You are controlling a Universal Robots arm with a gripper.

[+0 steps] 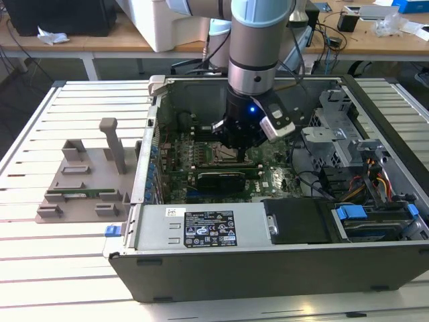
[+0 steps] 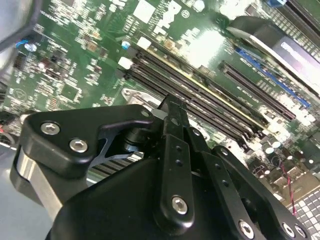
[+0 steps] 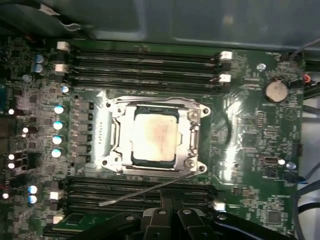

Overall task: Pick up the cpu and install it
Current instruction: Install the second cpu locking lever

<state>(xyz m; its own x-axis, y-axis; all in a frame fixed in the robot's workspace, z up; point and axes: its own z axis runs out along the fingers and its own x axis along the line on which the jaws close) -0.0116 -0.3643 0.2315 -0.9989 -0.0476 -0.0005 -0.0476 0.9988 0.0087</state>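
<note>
Hanging low inside the open computer case [image 1: 268,268], the gripper [image 1: 240,144] sits just above the green motherboard [image 3: 250,135]. In the second wrist view the black fingers [image 2: 175,150] look drawn close together, with nothing visible between them, though the tips themselves are hidden, so I cannot tell for certain how far apart they stand. In the first wrist view the cpu [image 3: 154,134] lies flat in the metal socket frame [image 3: 112,140] at the board's middle, its pale metal top facing up, with the gripper's dark body at 6 o'clock of it and rows of memory slots [image 3: 145,65] at 12 o'clock. A thin lever [image 3: 145,190] slants between socket and gripper.
</note>
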